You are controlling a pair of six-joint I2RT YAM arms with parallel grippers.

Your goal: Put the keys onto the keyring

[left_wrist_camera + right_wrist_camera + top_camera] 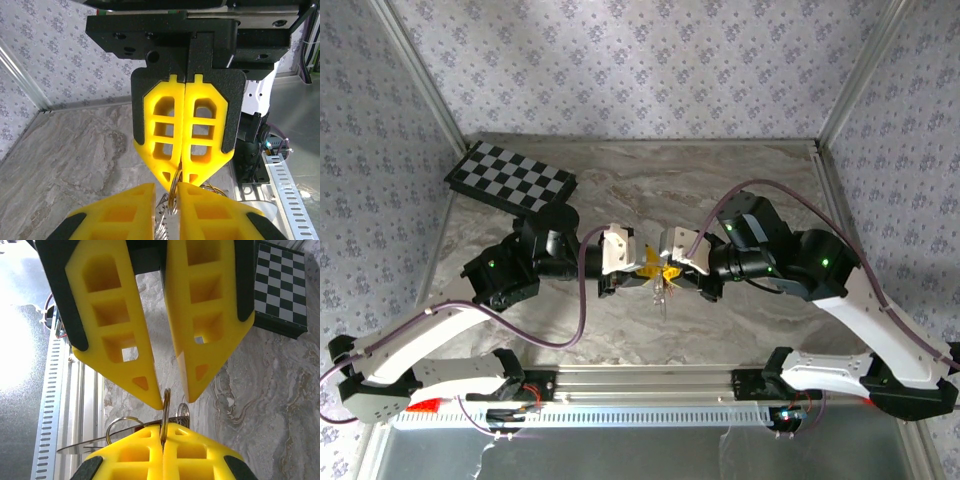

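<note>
1. Locate the left gripper point(647, 266) and the right gripper point(670, 272) tip to tip above the middle of the table point(740, 190). Place the left one at 9 o'clock of the meeting point and the right one at 3 o'clock.
2. Read the right gripper as fully closed: yellow fingers point(170, 460) pressed flat together, clamping the keyring point(165, 405) edge-on at their tips.
3. Read the left gripper as narrowly parted: fingers point(117, 330) set on either side of the keyring's free edge, with a slim gap. Cannot tell whether either pad touches the ring.
4. Find the keyring lifted off the table, upright, between both sets of fingertips.
5. In the right wrist view, note a second wire loop point(120, 418) and a thin silvery blade point(82, 445) at 9 o'clock of the clamped ring, just beside the right fingers.
6. In the top view, note slender silvery pieces point(661, 293) hanging at 6 o'clock of the fingertips.
7. Find the checkerboard point(510, 178) at 10 o'clock of the grippers, well apart from them.
</note>
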